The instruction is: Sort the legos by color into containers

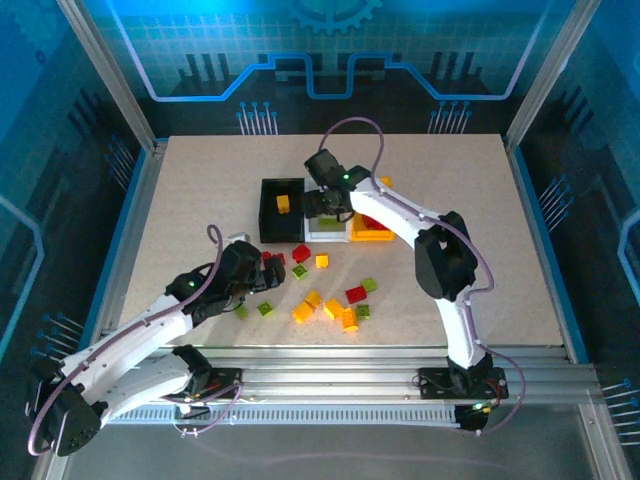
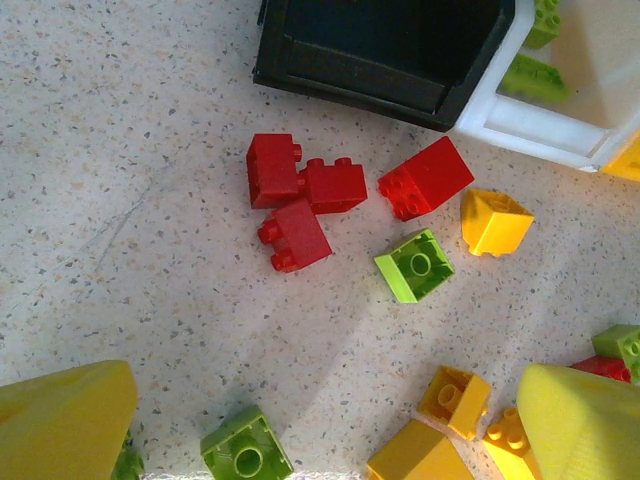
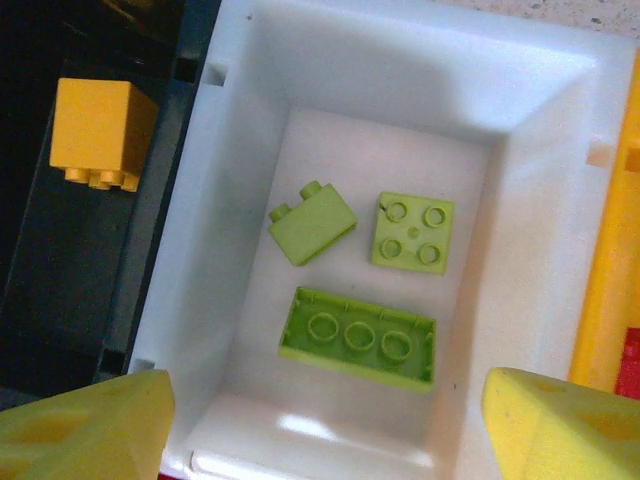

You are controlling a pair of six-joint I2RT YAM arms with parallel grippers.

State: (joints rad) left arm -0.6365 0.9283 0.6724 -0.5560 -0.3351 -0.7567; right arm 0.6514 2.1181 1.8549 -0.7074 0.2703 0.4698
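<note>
Yellow pads [image 2: 70,420] of the left gripper [image 2: 325,430] frame the bottom of its wrist view, spread wide with nothing between them, hanging over the loose legos on the table [image 2: 120,200]. Just past them lie a green brick [image 2: 415,265] turned hollow side up, a yellow-orange brick [image 2: 495,222], and three red bricks [image 2: 300,195] touching one another, with a fourth red brick [image 2: 425,178] just beside. That huddle is the likeliest trouble: jaws closing on one red piece could shove its neighbours, or pinch two at once and shed one on the way. Beyond sits the row of containers: black bin [image 2: 385,45], white bin [image 2: 530,125], then yellow bin [image 1: 372,237]. The right gripper [image 3: 325,430] hovers over the white bin, its fingers apart and holding nothing, with three green bricks [image 3: 358,338] lying loose on the floor below. One yellow-orange cube [image 3: 95,130] rests in the black bin. A second risk follows: red seems to go into the yellow bin and yellow-orange into the black one, so a mix-up is easy. The left arm, carrying red to the far end, would also have to pass the right arm poised over the middle. From above, the right arm covers most of the white bin and part of the yellow one, so their contents cannot be counted there. Something red [image 3: 630,360] in the yellow bin is cut off by the frame edge; it is probably a brick, though I cannot be sure.
</note>
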